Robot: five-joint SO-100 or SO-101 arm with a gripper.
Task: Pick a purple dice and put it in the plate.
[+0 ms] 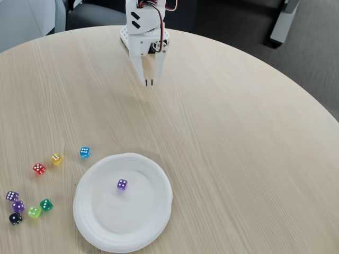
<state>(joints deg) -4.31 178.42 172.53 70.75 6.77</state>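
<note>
**Purple dice rests inside the plate**

While the jaws [149, 82] hang nearly closed and empty over the far side of the surface [238, 159], one purple dice [122, 184] lies in the plate [153, 222], a little above its middle. Well apart at the left sit two more purple dice [12, 196] among a blue die [85, 152] and other coloured ones.

no legible text, labels or brands anywhere; only white pips on the purple dice [122, 184]
</note>
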